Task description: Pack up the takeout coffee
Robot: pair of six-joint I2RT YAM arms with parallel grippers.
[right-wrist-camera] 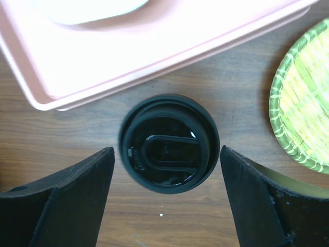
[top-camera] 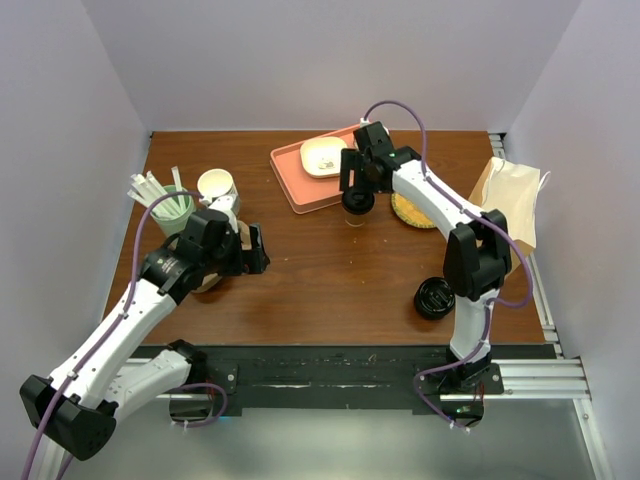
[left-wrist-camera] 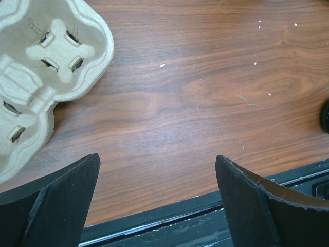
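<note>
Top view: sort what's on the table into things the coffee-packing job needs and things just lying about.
Job: takeout coffee; brown paper bag; right claw, open either side of the coffee.
Lying about: pink tray; green woven plate; cream paper cups; loose black lid; pulp cup carrier; green cup of white sticks.

One small cup with a round black plastic lid (right-wrist-camera: 169, 143), one loose black round lid (top-camera: 435, 298), one pink plastic tray (top-camera: 292, 180), one green woven plate (right-wrist-camera: 303, 98), one brown paper bag (top-camera: 512, 195).
</note>
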